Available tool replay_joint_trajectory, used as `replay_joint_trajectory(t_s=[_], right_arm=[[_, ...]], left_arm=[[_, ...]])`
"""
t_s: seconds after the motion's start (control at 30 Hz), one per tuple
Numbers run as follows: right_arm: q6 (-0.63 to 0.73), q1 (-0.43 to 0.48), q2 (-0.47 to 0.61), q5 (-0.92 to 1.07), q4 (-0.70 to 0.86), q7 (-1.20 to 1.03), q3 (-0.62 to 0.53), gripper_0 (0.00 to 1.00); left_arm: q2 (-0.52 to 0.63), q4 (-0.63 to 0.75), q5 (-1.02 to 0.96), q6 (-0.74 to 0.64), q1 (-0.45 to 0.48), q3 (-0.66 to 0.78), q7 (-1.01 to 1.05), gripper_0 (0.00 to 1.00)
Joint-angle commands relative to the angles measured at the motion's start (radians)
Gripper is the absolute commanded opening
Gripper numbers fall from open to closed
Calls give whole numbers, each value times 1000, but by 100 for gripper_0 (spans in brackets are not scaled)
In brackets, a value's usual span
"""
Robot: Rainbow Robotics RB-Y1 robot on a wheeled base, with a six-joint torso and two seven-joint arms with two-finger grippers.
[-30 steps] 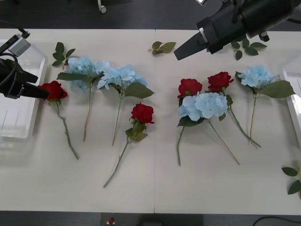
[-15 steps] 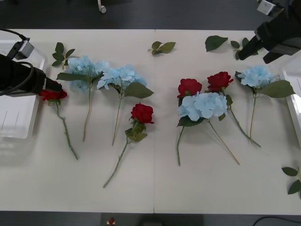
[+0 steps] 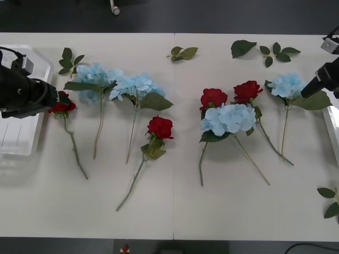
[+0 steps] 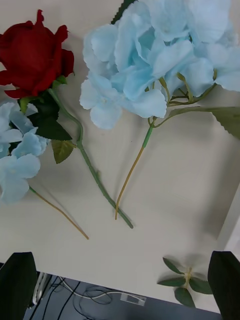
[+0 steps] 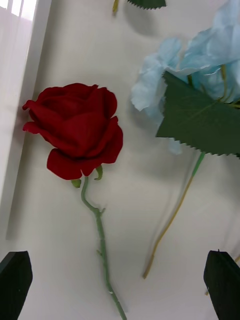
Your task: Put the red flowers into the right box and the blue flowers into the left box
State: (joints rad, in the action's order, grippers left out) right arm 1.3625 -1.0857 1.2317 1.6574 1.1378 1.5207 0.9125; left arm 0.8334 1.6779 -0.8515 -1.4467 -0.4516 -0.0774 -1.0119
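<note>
Several red flowers lie on the table: one (image 3: 63, 106) at the far left, one (image 3: 160, 127) in the middle, and two (image 3: 213, 98) (image 3: 248, 91) right of centre. The blue flowers are a pair (image 3: 95, 75) (image 3: 135, 84) at the back left, one (image 3: 230, 117) right of centre and one (image 3: 288, 84) at the far right. My left gripper (image 3: 61, 98) hovers open over the far-left rose (image 5: 75, 130), whose stem runs between the fingers (image 5: 15, 277). My right gripper (image 3: 308, 91) hangs open beside the far-right hydrangea (image 4: 160, 55). The left box (image 3: 16, 132) and right box (image 3: 333, 124) sit at the table's ends.
Loose leaf sprigs lie along the back edge (image 3: 183, 53) (image 3: 275, 53), beside the left box (image 3: 69, 61) and at the front right (image 3: 331, 201). A rose (image 4: 32, 52) and another hydrangea (image 4: 15, 160) lie close to the right gripper. The front strip of the table is bare.
My right arm has swung from above the table's middle to the right edge, beside the far-right hydrangea. My left gripper has shifted over the far-left rose's bloom.
</note>
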Motion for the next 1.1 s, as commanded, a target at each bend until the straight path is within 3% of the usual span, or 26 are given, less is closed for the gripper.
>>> replay_joint_trajectory(t_s=[0.03, 0.47, 0.77, 1.1], right_arm=[[-51, 27, -4, -99, 57, -174, -9, 100], [-253, 73, -124, -386, 69, -356, -11, 100], [-345, 124, -146, -418, 48, -352, -9, 100], [-413, 158, -207, -436, -27, -349, -9, 100]], left_arm=[[24, -44, 31, 23, 4, -15, 35, 100], [23, -231, 35, 178, -27, -133, 38, 100], [3, -348, 31, 258, -78, -217, 46, 100], [-34, -377, 52, 241, -117, -220, 56, 100]])
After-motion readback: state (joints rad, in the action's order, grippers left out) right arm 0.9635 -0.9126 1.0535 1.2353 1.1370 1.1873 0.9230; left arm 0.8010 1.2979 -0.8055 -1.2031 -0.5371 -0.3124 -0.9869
